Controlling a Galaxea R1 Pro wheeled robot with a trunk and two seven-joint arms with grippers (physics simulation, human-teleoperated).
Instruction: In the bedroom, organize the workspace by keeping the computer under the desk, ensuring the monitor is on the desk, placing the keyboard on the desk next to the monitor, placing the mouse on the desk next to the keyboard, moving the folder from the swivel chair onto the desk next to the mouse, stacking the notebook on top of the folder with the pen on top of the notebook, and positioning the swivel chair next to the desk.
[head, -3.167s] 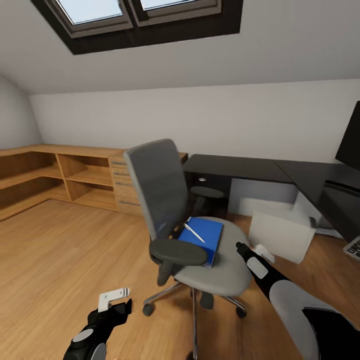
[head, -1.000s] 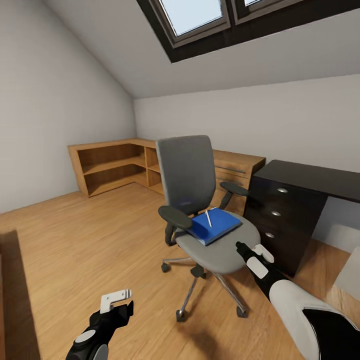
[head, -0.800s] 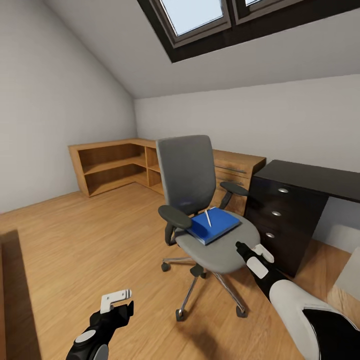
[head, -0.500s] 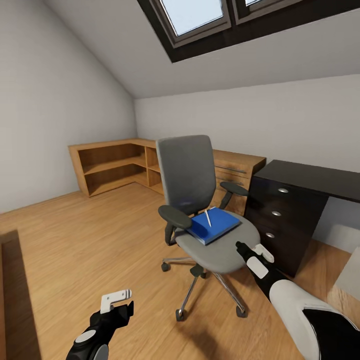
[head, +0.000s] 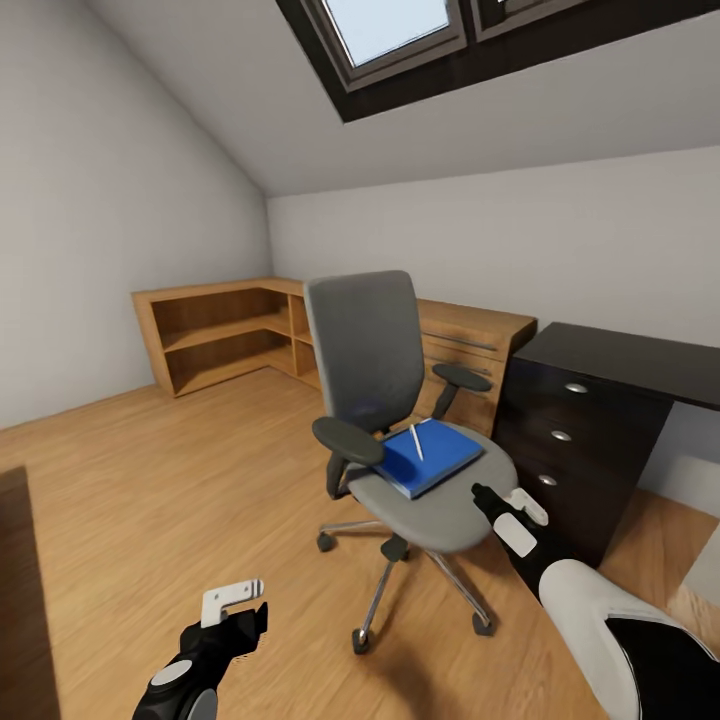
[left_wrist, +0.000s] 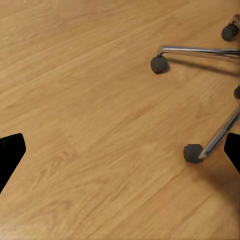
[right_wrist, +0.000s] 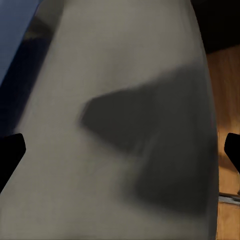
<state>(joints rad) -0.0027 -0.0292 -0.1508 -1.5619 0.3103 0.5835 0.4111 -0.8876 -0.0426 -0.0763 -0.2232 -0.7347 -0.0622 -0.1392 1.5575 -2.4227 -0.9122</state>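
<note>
The swivel chair stands in the middle of the wooden floor, its grey seat toward me. On the seat lies the blue folder, and the pen rests on the folder. The black desk with its knobbed drawers is just right of the chair. The computer shows as a light-grey corner at the right edge. My right gripper hovers open over the seat's front edge, beside the folder. My left gripper hangs open low above the floor near the chair's castors. The monitor, keyboard, mouse and notebook are out of view.
A light-wood shelf unit and drawer chest run along the back wall behind the chair. A dark furniture edge sits at the lower left. Open floor lies to the chair's left.
Since 3.2 s ago the whole view has swung around the chair. In the last half second it shifted slightly, so the chair sits a bit further left. Both arms keep their pose.
</note>
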